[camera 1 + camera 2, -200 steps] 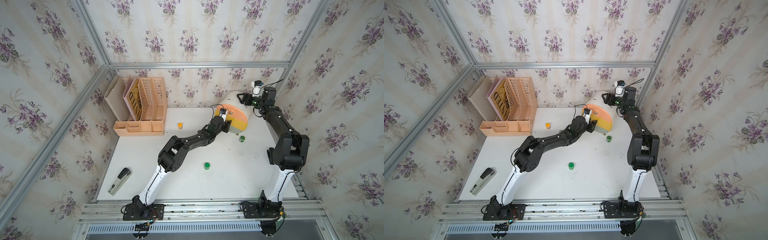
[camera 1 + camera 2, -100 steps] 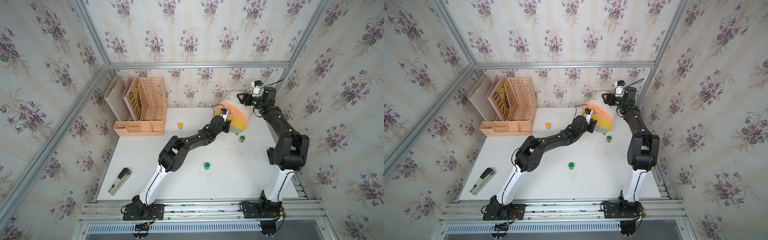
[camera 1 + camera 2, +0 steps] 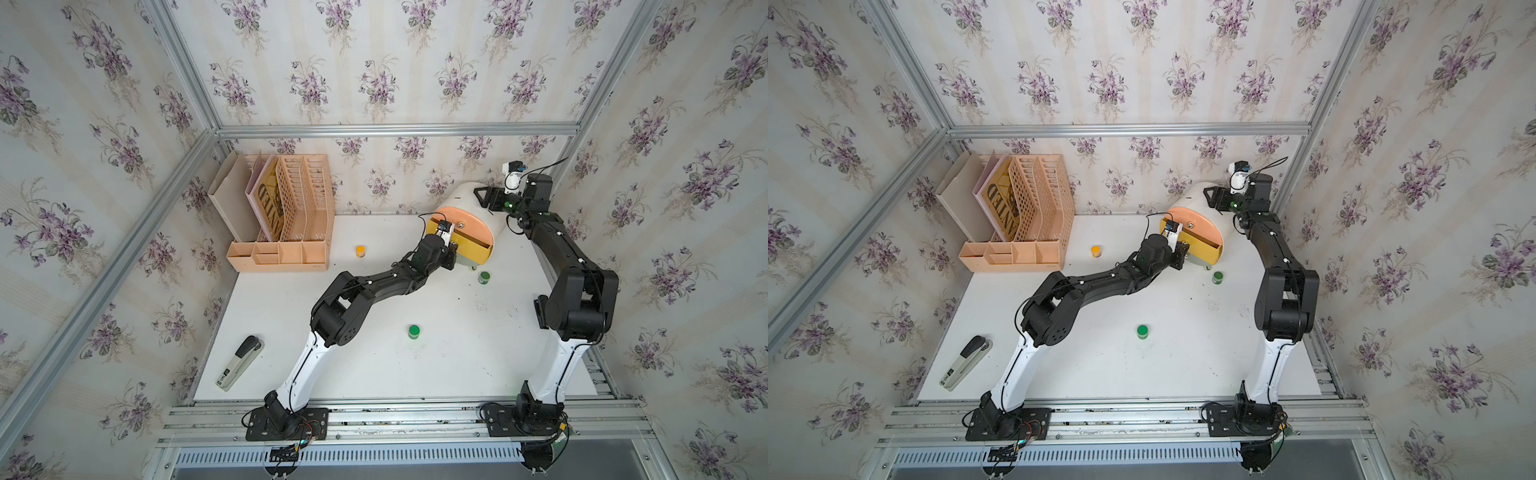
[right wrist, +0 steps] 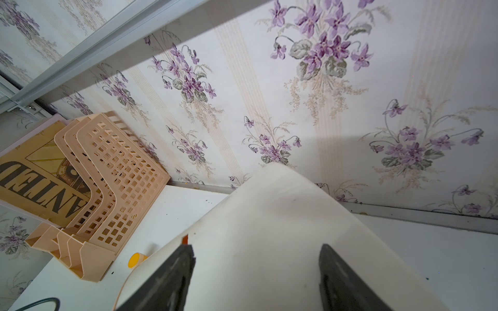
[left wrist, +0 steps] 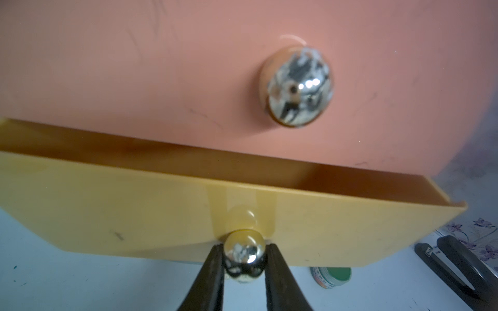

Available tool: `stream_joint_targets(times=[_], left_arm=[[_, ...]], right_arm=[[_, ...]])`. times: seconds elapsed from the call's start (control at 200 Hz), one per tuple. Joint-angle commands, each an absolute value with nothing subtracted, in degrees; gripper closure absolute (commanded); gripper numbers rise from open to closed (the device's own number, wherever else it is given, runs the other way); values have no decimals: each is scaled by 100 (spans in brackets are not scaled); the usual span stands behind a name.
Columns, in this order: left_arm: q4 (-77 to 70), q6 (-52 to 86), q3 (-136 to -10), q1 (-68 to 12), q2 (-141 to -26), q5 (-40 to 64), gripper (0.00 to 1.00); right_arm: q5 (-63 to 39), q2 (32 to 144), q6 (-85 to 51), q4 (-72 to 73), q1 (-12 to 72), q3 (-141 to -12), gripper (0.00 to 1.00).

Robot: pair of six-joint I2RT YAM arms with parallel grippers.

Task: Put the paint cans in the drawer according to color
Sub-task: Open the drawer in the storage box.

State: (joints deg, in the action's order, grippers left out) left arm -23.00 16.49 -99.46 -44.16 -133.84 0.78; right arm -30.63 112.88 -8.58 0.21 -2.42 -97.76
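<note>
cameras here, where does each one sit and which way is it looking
Both top views: high overhead, looking down at the table; left arm and right arm show whole.
Left wrist: faces the cabinet front; left gripper pinches the yellow drawer by its knob.
Right wrist: over the cabinet's top, faces the file rack; right gripper open.
Shared: green paint can, left wrist and top views.

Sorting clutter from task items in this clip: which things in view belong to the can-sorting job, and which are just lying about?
Job: cabinet; yellow drawer, open; its knob, pinched by left gripper; right gripper, open, over cabinet; orange can; green can by cabinet; green can mid-table.
Lying about: stapler; file rack; folders in it.
</note>
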Motion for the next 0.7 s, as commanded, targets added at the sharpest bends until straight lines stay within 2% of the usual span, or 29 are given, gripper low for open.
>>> stream_joint_targets(times=[0.0,0.699], left_arm=[[-2592,1572,-9727,-4386,-13183,69,71],[-2668,1502,-8563,-4289,-12301,443,72]], right_arm=[[-3067,11268,-860,-202,-237,-9771,23],[-3064,11259,-835,-229,-242,-9773,24]])
